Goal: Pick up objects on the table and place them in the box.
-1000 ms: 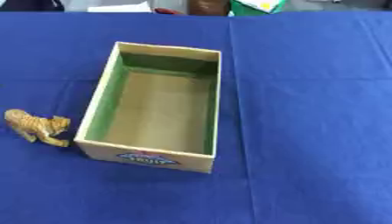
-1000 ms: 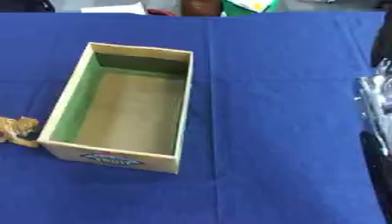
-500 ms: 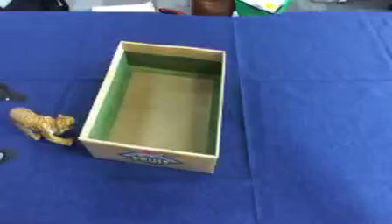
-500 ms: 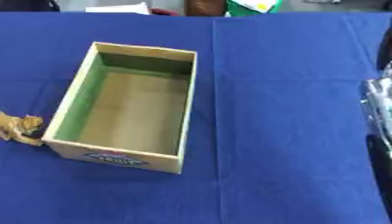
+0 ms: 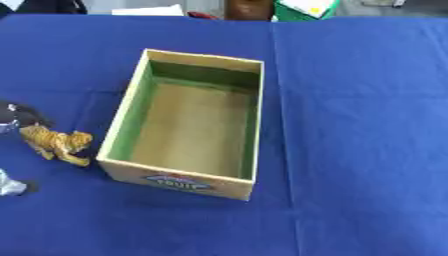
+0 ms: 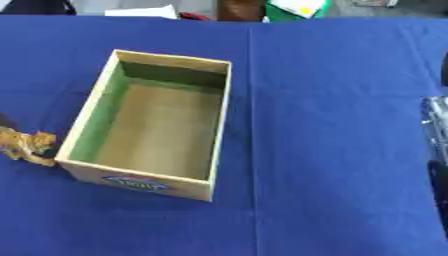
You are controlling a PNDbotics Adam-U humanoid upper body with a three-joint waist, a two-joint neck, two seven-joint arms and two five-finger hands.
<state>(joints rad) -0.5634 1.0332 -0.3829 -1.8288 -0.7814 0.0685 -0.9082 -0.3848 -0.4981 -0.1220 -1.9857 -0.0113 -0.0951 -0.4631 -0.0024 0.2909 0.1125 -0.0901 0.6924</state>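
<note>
Blue cloth-covered table carrying an open, empty cardboard box with green inner walls. A small orange striped tiger figurine lies near the table's left edge, just beside the box's near-left corner. Step in hand, as judged: approach to grasp. The left hand shows only partly at that edge, finger state indeterminable; next it must close round the figurine. The right hand hangs blurred at the right edge.

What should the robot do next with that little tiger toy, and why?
Probably bring the left hand the last bit over the toy tiger and close on it. The tiger stands on the blue cloth just left of the box, which looks empty, and the hand is only partly in view beside it.
</note>
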